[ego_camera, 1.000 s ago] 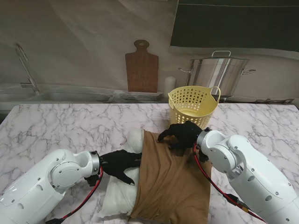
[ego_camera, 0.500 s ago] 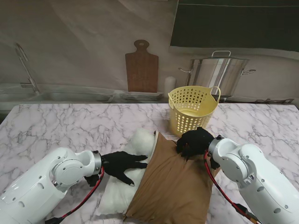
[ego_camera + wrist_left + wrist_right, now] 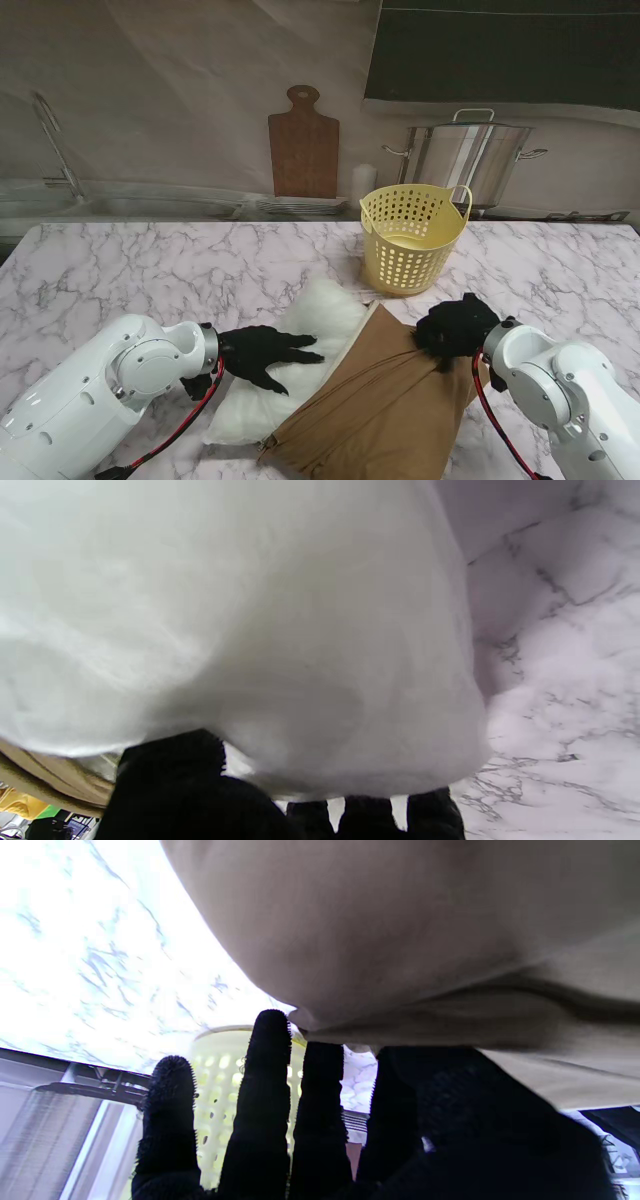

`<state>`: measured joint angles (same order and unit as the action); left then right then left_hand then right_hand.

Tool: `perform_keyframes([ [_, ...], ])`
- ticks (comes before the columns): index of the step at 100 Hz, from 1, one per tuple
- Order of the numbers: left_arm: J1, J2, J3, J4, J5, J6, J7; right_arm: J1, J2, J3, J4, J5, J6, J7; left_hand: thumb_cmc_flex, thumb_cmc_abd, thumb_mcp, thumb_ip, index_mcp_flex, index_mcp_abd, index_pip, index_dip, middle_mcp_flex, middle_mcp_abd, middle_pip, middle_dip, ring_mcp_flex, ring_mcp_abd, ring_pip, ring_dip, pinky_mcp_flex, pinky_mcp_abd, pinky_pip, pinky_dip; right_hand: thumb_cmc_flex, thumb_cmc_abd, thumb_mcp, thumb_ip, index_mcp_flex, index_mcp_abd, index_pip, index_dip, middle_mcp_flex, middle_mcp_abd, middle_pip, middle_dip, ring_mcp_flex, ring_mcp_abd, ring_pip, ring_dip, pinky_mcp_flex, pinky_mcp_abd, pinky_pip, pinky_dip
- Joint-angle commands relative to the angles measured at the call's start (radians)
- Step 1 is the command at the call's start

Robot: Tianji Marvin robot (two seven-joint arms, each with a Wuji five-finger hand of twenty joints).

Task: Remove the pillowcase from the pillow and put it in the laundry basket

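1. Lower left of the stand view: the left hand (image 3: 262,355) is pressing spread fingers (image 3: 300,357) onto the white pillow (image 3: 300,345), pinning it to the counter (image 3: 150,270).
2. Lower centre: the brown pillowcase (image 3: 375,410) is covering the pillow's nearer end.
3. Lower right: the right hand (image 3: 455,330) is pinching the pillowcase's edge, apparently to strip it.
4. Centre right: the laundry basket (image 3: 412,238) is waiting just beyond.
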<state>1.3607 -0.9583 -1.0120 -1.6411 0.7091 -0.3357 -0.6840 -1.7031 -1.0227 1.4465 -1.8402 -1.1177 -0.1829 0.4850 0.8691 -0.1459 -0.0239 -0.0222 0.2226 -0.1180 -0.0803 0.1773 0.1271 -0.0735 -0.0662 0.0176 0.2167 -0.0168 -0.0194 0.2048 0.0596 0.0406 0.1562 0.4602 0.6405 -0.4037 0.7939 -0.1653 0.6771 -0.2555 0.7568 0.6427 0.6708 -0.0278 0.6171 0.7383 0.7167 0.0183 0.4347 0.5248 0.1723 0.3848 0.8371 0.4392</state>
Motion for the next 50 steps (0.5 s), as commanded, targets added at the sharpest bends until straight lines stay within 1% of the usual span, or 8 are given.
perform_keyframes([
  [1,0.021,0.027,0.004,0.047,0.022,0.023,-0.057,-0.040,0.019,0.029,0.022,-0.034,0.023,0.004,0.074,-0.052,0.007,0.015,0.072,0.117,0.084,0.027,0.033,0.074,0.049,0.026,0.052,0.081,0.096,0.022,0.007,0.047,0.301,0.017,0.019,-0.011,0.052,0.035,0.131,0.205,0.287,0.145,0.024,0.007,0.033,0.020,0.015,0.001,0.022,0.015,-0.002,0.032,0.014,-0.012],
  [7,0.023,0.027,-0.003,0.045,0.028,0.025,-0.064,-0.062,0.016,0.046,0.012,-0.041,0.031,-0.012,0.073,-0.051,0.006,0.014,0.070,0.119,0.083,0.027,0.031,0.076,0.048,0.026,0.051,0.084,0.095,0.021,0.007,0.050,0.299,0.017,0.019,-0.006,0.046,0.034,0.126,0.204,0.283,0.145,0.024,0.008,0.032,0.021,0.014,0.002,0.022,0.016,-0.004,0.032,0.013,-0.012],
  [18,0.030,0.027,-0.023,0.038,0.041,0.027,-0.072,-0.081,0.008,0.052,0.018,-0.033,0.042,-0.094,0.074,-0.049,0.006,0.014,0.072,0.120,0.084,0.028,0.033,0.077,0.049,0.026,0.052,0.086,0.096,0.021,0.009,0.048,0.297,0.018,0.023,0.021,0.002,0.028,0.111,0.177,0.264,0.145,0.020,0.007,0.021,0.013,0.010,0.003,0.014,0.012,-0.007,0.029,0.012,-0.014],
  [24,0.034,0.026,-0.034,0.030,0.042,0.027,-0.072,-0.075,0.003,0.040,0.036,-0.001,0.035,-0.164,0.074,-0.049,0.006,0.014,0.072,0.121,0.084,0.028,0.035,0.078,0.050,0.026,0.053,0.085,0.097,0.021,0.009,0.048,0.295,0.019,0.023,0.039,-0.025,0.024,0.094,0.150,0.253,0.145,0.016,0.008,0.013,-0.010,0.010,0.005,0.006,0.005,-0.001,0.023,0.017,-0.012],
  [28,0.037,0.025,-0.039,0.023,0.043,0.025,-0.069,-0.066,0.000,0.025,0.049,0.031,0.029,-0.193,0.076,-0.047,0.006,0.014,0.074,0.121,0.085,0.029,0.037,0.079,0.050,0.027,0.054,0.085,0.097,0.021,0.010,0.047,0.295,0.019,0.025,0.048,-0.036,0.021,0.087,0.145,0.253,0.146,0.020,0.005,0.015,-0.020,0.017,0.006,0.006,0.003,0.013,0.017,0.028,-0.007],
  [33,0.038,0.024,-0.043,0.014,0.050,0.020,-0.065,-0.051,-0.003,0.001,0.056,0.070,0.029,-0.206,0.074,-0.044,0.006,0.014,0.072,0.123,0.084,0.029,0.038,0.081,0.050,0.027,0.056,0.086,0.098,0.021,0.011,0.046,0.295,0.020,0.037,0.067,-0.065,0.020,0.068,0.141,0.255,0.145,0.020,0.007,0.026,-0.036,0.028,0.007,0.010,0.002,0.022,0.015,0.041,0.001],
  [38,0.039,0.022,-0.047,0.005,0.056,0.019,-0.059,-0.033,-0.003,-0.025,0.061,0.097,0.029,-0.205,0.074,-0.042,0.006,0.014,0.072,0.123,0.084,0.029,0.039,0.082,0.051,0.028,0.058,0.088,0.100,0.022,0.013,0.045,0.295,0.021,0.039,0.071,-0.071,0.019,0.062,0.141,0.256,0.144,0.032,0.007,0.035,-0.036,0.049,0.008,0.018,0.004,0.036,0.015,0.050,0.005],
  [50,0.034,0.017,-0.056,-0.012,0.055,0.020,-0.039,0.023,-0.002,-0.090,0.084,0.113,0.027,-0.209,0.076,-0.039,0.007,0.014,0.073,0.129,0.085,0.030,0.046,0.087,0.053,0.029,0.066,0.088,0.104,0.024,0.017,0.044,0.299,0.024,0.039,0.074,-0.077,0.020,0.060,0.132,0.256,0.132,0.049,0.002,0.042,-0.035,0.073,0.003,0.027,0.007,0.057,0.011,0.071,0.016],
])
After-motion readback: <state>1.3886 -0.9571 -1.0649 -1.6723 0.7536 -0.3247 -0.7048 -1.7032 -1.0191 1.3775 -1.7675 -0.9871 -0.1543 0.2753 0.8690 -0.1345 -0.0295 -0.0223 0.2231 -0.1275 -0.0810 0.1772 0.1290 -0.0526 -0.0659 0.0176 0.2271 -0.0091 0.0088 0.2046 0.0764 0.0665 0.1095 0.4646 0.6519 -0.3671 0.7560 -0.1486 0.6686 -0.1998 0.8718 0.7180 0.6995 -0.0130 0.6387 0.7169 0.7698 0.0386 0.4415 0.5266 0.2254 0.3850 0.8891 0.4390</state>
